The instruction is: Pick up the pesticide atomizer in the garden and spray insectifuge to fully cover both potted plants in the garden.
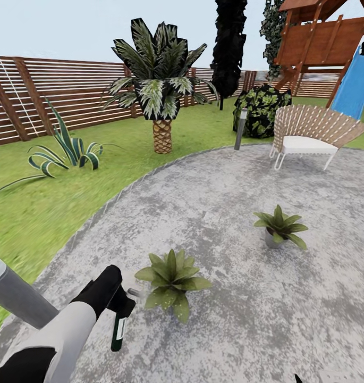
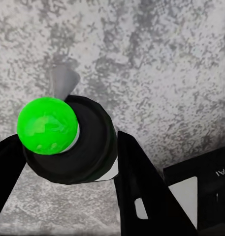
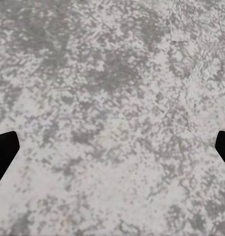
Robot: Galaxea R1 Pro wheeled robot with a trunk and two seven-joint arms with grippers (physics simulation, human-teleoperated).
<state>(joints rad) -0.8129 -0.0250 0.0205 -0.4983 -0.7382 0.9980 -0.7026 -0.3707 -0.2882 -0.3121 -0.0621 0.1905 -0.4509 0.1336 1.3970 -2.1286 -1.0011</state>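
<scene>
In the head view my left gripper (image 1: 119, 306) is shut on the pesticide atomizer (image 1: 118, 329), a dark bottle with a pale label hanging just above the stone patio (image 1: 229, 191). Its spray head points toward the nearer potted plant (image 1: 171, 281), a short gap away. The other potted plant (image 1: 280, 227) stands farther off to the right. In the left wrist view the atomizer (image 2: 87, 147) sits between the two black fingers (image 2: 142, 191), with a bright green ball on its top and the pale nozzle ahead. My right gripper (image 3: 112, 152) is open over bare patio stone.
A grey bollard lamp (image 1: 240, 127) and a white slatted chair (image 1: 309, 135) stand at the patio's far edge. On the lawn are a palm tree (image 1: 160, 90), a striped agave (image 1: 70, 151) and a dark bush (image 1: 261, 109). A wooden fence (image 1: 43, 96) and a play tower with a blue slide (image 1: 357, 85) close the back.
</scene>
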